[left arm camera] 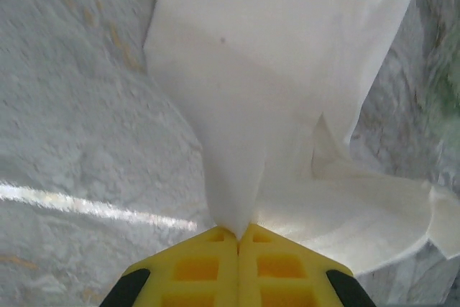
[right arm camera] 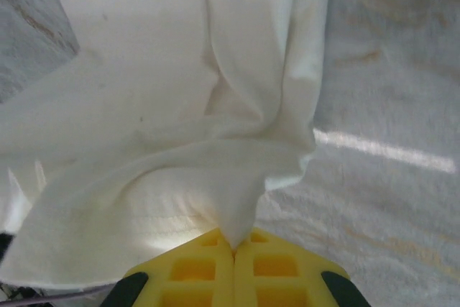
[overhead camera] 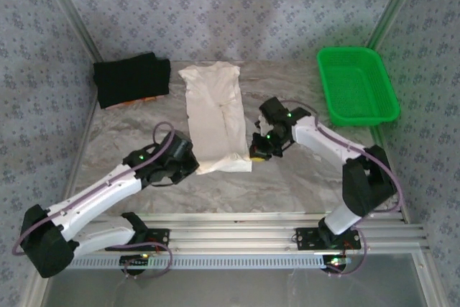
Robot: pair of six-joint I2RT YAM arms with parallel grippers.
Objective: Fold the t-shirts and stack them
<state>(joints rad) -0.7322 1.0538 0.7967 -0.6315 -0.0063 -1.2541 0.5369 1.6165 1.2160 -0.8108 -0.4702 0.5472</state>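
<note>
Jaws clamp cream t-shirt (overhead camera: 214, 113) at its 2 near corners

Soft, even light falls from above. The overhead view is bright and fairly sharp, with only faint shadows beneath the arms (overhead camera: 100, 195) on the table (overhead camera: 302, 177). At its far left corner the black shirt (overhead camera: 131, 80) is a dark mass without detail. In both wrist views a white streak of glare crosses the table, and the cream shirt (left arm camera: 287, 55) looks washed out and soft.
</note>
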